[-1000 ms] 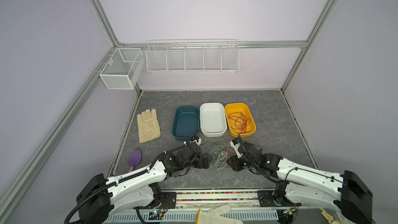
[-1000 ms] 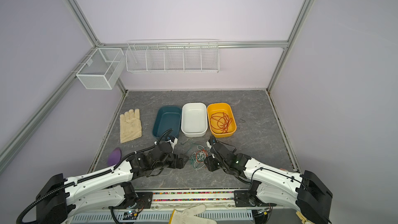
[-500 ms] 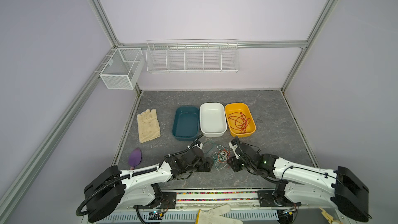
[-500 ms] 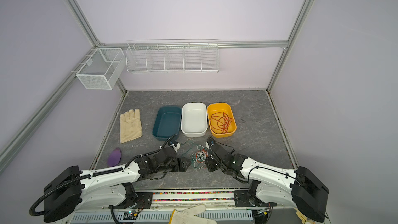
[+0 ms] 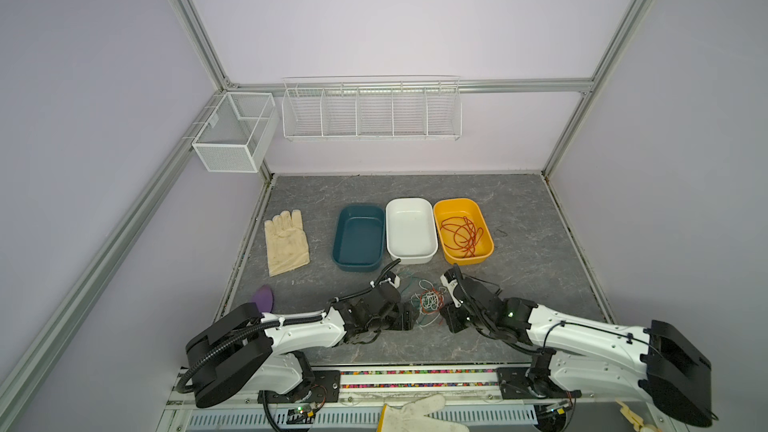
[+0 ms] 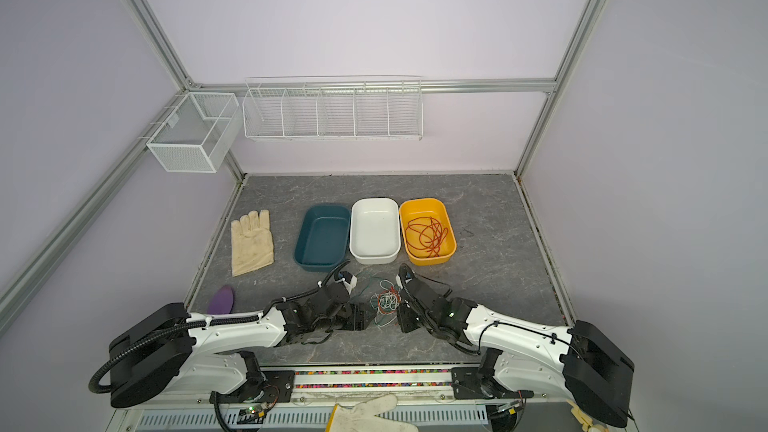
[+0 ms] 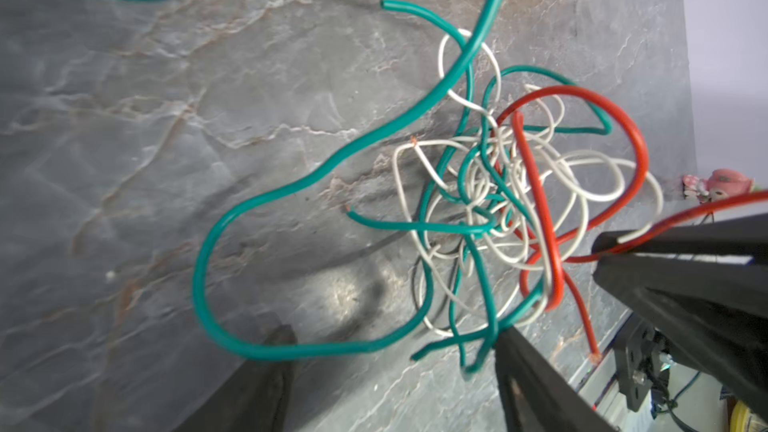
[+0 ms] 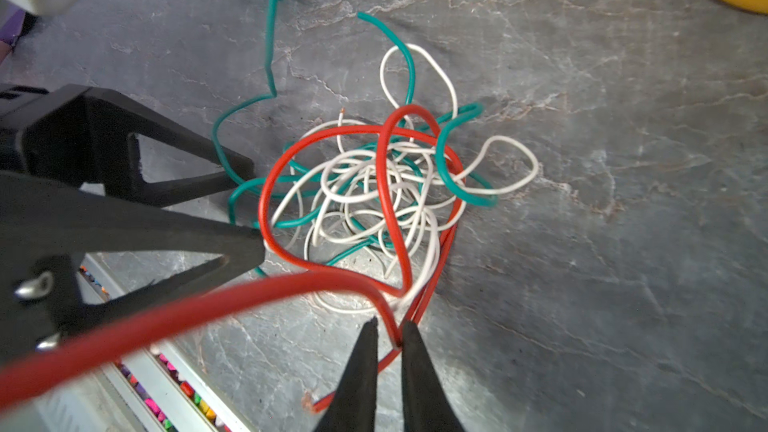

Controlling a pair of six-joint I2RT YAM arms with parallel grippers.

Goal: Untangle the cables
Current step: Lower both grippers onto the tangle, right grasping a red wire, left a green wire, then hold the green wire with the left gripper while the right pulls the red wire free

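The cables (image 5: 428,303) (image 6: 386,301) lie as a tangle of green, white and red wires on the grey table near its front edge. My left gripper (image 7: 392,336) (image 5: 409,317) sits at the tangle's left side. It is open, and a green loop (image 7: 291,351) runs across the gap between its fingers. My right gripper (image 8: 390,326) (image 5: 451,317), on the tangle's right side, is shut on a red cable (image 8: 386,201). That red cable arcs up over the heap. Another red-orange cable (image 5: 461,234) lies coiled in the yellow bin.
Behind the tangle stand a teal bin (image 5: 337,243), a white bin (image 5: 390,243) and a yellow bin (image 5: 487,243) in a row. A cream glove (image 5: 286,243) and a purple object (image 5: 264,299) lie to the left. A white glove (image 5: 415,413) hangs off the front rail.
My right gripper has closed onto the red cable. The left gripper's jaws have narrowed somewhat, and the left arm has edged closer to the tangle.
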